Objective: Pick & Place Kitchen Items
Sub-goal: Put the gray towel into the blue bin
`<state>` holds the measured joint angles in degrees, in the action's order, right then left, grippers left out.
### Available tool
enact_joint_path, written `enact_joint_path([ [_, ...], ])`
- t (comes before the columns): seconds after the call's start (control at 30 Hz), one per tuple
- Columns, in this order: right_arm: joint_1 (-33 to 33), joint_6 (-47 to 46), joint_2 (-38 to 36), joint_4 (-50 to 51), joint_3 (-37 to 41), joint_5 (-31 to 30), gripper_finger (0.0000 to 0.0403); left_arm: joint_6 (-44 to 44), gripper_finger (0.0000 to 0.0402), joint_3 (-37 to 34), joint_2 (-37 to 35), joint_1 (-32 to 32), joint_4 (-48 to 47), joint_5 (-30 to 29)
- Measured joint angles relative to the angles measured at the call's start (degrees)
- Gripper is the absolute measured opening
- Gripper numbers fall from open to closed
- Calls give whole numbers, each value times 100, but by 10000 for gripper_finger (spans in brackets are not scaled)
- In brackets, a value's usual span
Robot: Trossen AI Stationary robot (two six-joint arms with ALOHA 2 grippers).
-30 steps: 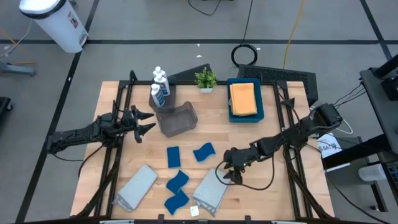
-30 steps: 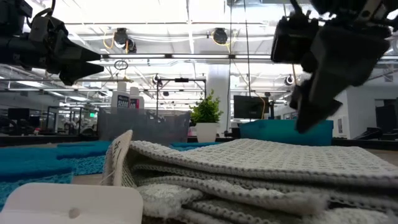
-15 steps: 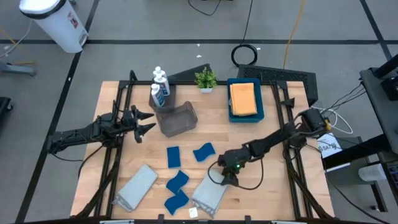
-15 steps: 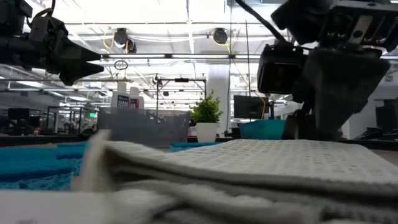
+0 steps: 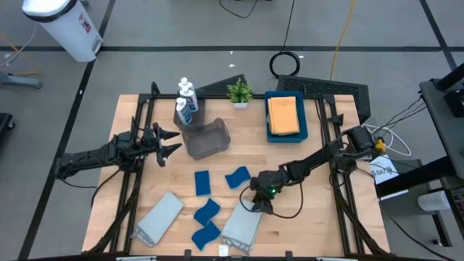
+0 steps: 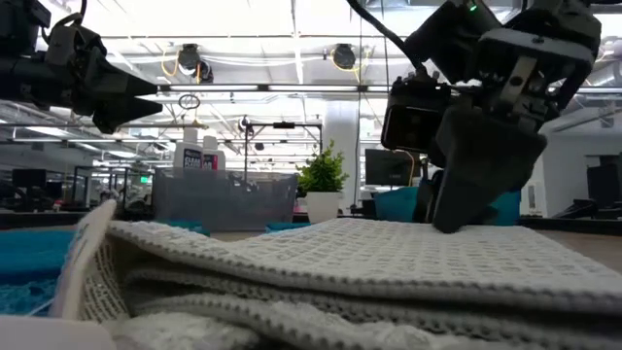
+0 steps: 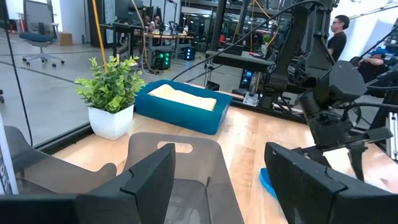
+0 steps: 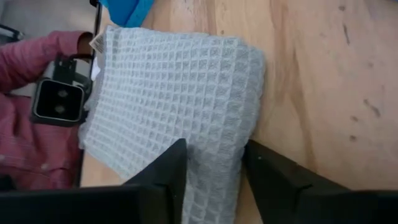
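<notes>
High view: orange cloth (image 5: 284, 114) already in the tray (image 5: 302, 135) at far right; bottles (image 5: 186, 101), sponges (image 5: 208, 210) and two grey cloths remain. My right gripper (image 5: 257, 205) is closing on a fold of the near-centre grey cloth (image 5: 241, 229); left gripper (image 5: 172, 142) waits wide at left.

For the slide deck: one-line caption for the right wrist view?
Right gripper closing on the edge of a grey cloth lying on the wooden table.

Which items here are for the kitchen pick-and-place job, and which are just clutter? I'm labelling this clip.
Job:
white bottles
blue sponges
grey cloth under the right gripper
second grey cloth
orange cloth

Lying about:
potted plant
blue tray
clear bin
</notes>
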<state>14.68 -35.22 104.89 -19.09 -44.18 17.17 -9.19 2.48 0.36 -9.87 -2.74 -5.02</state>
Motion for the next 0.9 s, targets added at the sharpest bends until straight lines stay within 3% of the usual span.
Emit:
enact_joint_path([
  [0.37,-7,774,13,-78,11,-64,13,-1,251,1,0,0,0,0],
  [0.63,-9,1341,-478,238,33,-130,2,0,251,2,0,0,0,0],
  [0.9,124,1985,-1740,2022,31,-1782,1,-1,251,1,0,-2,0,0],
])
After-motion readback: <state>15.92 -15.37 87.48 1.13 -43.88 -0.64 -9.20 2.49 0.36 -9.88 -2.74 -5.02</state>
